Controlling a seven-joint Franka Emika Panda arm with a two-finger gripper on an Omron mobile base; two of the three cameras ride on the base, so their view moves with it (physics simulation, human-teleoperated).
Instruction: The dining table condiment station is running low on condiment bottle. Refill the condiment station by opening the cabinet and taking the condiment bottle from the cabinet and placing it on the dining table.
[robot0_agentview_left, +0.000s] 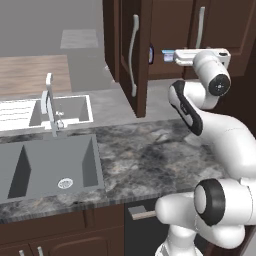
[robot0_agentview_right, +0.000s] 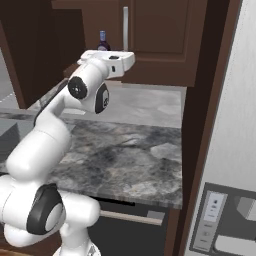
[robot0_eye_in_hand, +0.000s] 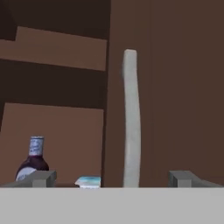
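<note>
Gripper (robot0_eye_in_hand: 113, 178): jaws spread wide, holding nothing.
Condiment bottle (robot0_eye_in_hand: 32, 164): upright on the open cabinet (robot0_eye_in_hand: 57, 127) shelf, behind the left fingertip (robot0_eye_in_hand: 41, 178), untouched.
Cabinet handle (robot0_eye_in_hand: 131, 118): between the fingertips, farther back.

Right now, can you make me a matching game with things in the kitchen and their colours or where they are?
Things:
1. condiment bottle
2. cabinet handle
3. sink
4. robot's jaws

Matches:
A. grey, sunk into the stone counter
B. wide open
C. dark purple, standing inside the open cabinet
D. long and silver, on the closed door

Pairs: 1-C, 2-D, 3-A, 4-B
</note>
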